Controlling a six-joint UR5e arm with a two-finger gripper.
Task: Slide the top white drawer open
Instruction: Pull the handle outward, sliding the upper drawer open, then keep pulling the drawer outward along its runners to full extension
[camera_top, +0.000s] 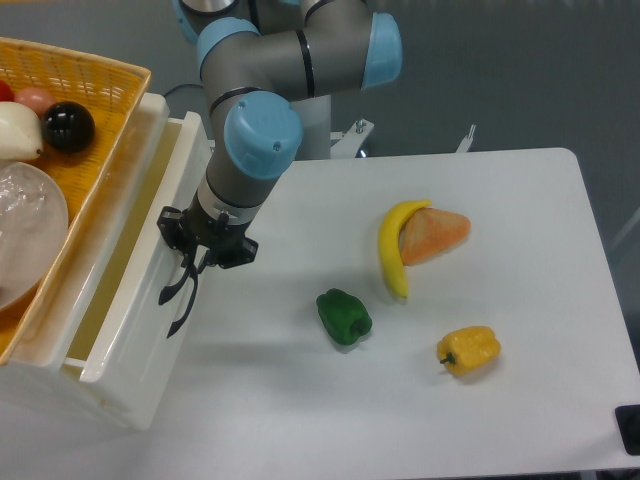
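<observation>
The tool (192, 268) has its two black curved fingers partly closed at the top edge of the front wall of the top white drawer (140, 300). That drawer stands at the left edge of the desk (420, 400), already pulled partway out of the white cabinet, so its open yellowish inside shows as a long slot between its front wall and the cabinet body; whether it has reached full travel cannot be told from this view. A woven yellow basket (100, 80) rests on top of the cabinet at far left, holding a black ball (68, 127) and other rounded items. Out on the desk, well apart from the drawer, lie a green pepper (344, 316), a banana (394, 248) touching an orange wedge-shaped piece (436, 234), and a yellow pepper (469, 350). As a judgement, the drawer is glossy, stiff plastic and probably light when it carries nothing, so it should slide with little force; its smooth walls would be slippery to pinch, which makes the top edge the sensible place to hold. Pulling straight out along the runners, not sideways, should keep the tray from jamming or the cabinet from shifting.
</observation>
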